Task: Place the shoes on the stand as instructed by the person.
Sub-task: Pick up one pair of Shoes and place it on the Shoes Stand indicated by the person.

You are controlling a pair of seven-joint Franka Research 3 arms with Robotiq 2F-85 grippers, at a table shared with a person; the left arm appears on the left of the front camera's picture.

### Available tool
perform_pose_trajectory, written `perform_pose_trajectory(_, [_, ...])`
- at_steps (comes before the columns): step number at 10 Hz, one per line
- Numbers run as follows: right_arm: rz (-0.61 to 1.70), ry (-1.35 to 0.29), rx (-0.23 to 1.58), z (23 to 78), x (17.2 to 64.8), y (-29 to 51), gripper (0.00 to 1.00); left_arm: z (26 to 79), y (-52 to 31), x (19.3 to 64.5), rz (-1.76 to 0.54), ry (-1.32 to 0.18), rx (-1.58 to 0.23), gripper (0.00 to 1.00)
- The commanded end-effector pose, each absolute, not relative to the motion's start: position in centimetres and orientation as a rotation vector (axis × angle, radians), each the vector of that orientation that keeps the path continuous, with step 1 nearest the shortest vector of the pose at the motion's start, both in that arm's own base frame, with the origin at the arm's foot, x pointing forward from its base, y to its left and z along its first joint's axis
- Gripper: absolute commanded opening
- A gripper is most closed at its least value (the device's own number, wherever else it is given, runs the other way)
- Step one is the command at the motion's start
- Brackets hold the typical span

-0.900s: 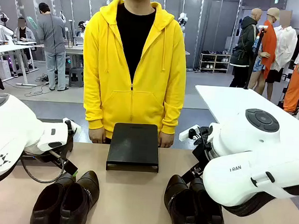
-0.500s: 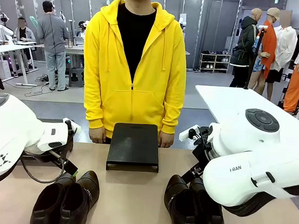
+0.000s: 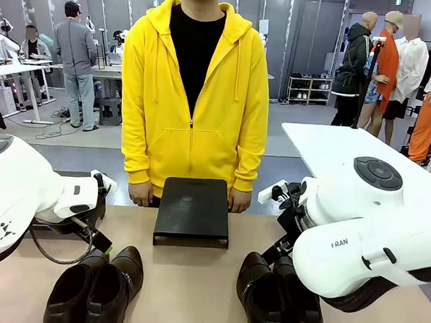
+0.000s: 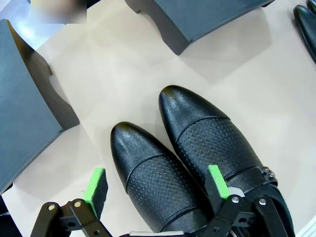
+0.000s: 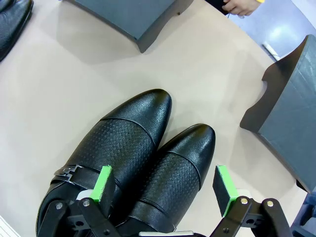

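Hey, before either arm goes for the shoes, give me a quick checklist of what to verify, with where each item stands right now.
1. Left gripper open above the left pair: ok.
2. Right gripper open above the right pair: ok.
3. Each pair lying together, toes toward the person: ok.
4. Top of the middle stand bare: ok.
5. Instruction on which pair goes where: not ok. The person's hands rest at the far edge of the table, pointing at nothing.
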State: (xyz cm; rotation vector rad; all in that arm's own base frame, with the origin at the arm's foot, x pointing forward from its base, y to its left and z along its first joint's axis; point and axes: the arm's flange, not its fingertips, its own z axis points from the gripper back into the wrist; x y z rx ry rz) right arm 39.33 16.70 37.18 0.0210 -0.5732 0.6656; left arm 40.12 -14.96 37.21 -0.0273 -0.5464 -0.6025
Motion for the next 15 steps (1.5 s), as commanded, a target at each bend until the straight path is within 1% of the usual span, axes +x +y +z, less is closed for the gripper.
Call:
perform_pose_trajectory(1, [0.664,-0.573,0.022,37.2,39.3,16.7,1.0,37.2,-15.0,40.1,-0.603,-0.546,-0.027,1.0])
perform_pose_trajectory(2, [0.666,-0.573,0.021,37.2,39.3,16.7,1.0,39.3,-14.5,40.4,-0.619,-0.527,-0.063,1.0])
perform_pose_trajectory(3, [0.657,-0.563,0.091,39.4,39.5,16.3,1.0,41.3,-14.0,40.5,-0.645,-0.492,-0.094,1.0])
perform_pose_trajectory(5, [0.691,-0.537,0.179,44.1,39.5,15.2,1.0,45.9,-12.8,40.2,-0.658,-0.418,-0.259,1.0])
perform_pose_trajectory(6, [0.707,-0.513,0.268,45.9,39.3,14.4,1.0,47.5,-11.9,39.9,-0.658,-0.386,-0.322,1.0])
perform_pose_trajectory(7, [0.706,-0.485,0.317,47.4,39.3,13.1,1.0,48.7,-11.0,39.5,-0.658,-0.363,-0.438,1.0])
perform_pose_trajectory(8, [0.718,-0.429,0.483,49.1,38.9,10.7,1.0,50.1,-9.2,38.8,-0.638,-0.331,-0.606,1.0])
perform_pose_trajectory(9, [0.709,-0.41,0.651,50.4,38.6,7.6,1.0,51.0,-7.0,37.8,-0.654,-0.314,-0.755,1.0])
perform_pose_trajectory(11, [0.7,-0.412,0.876,51.3,37.2,0.8,1.0,52.5,-1.6,35.2,-0.665,-0.291,-0.967,1.0])
perform_pose_trajectory(12, [0.668,-0.441,0.967,51.3,36.2,-2.7,1.0,53.1,1.5,33.9,-0.647,-0.32,-1.078,1.0])
perform_pose_trajectory(13, [0.623,-0.502,1.042,51.1,34.6,-6.8,1.0,53.3,5.4,32.1,-0.604,-0.371,-1.151,1.0])
perform_pose_trajectory(15, [0.544,-0.615,1.117,50.7,31.1,-13.1,1.0,53.1,11.7,28.4,-0.521,-0.518,-1.214,1.0])
